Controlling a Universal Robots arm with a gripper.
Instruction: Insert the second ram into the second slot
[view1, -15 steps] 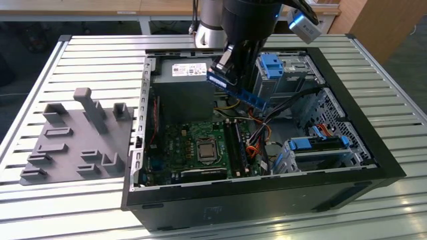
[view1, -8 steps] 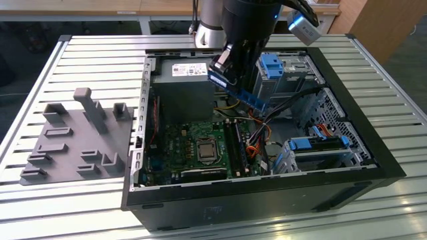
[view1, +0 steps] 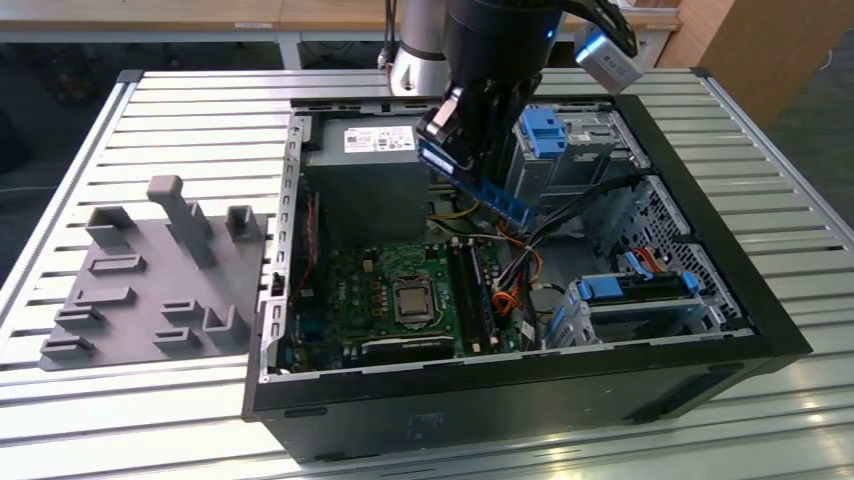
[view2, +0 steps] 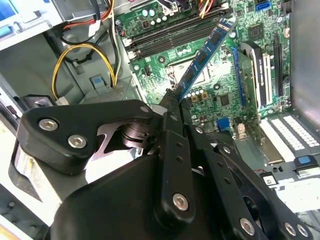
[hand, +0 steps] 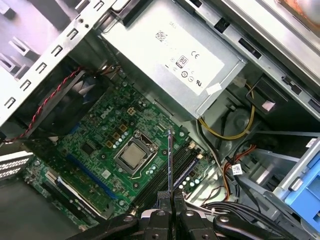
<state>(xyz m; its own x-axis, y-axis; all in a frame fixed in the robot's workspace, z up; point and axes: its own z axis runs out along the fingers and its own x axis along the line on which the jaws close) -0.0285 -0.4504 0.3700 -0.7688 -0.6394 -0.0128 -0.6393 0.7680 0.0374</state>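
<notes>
The step in hand looks like the carry towards the board, with seating not yet begun; the gripper (view1: 461, 150) hangs over the far half of the open computer case (view1: 534, 405), its fingers closed tight near the middle of the second ram (view1: 497, 195), which juts out slanted in mid-air, touching nothing else; in the second wrist view the gripper (view2: 171, 102) pinches the stick's middle and the second ram (view2: 205, 52) reaches out over the motherboard (view2: 220, 100); in the first wrist view the gripper (hand: 170, 196) holds the second ram (hand: 170, 160) edge-on, a thin line above the memory slots (hand: 186, 169); those memory slots (view1: 473, 285) lie just to the exterior view's right of the processor socket (view1: 407, 297), running near to far, well below the stick; by my judgement, insertion calls for bringing the stick level and parallel to the second slot, contact edge down and squarely over it, then a straight press; whether any slot is already filled I cannot tell; the stick is a thin, flat, long blue-green board with dark chips along its face and a paler patch towards one end.
</notes>
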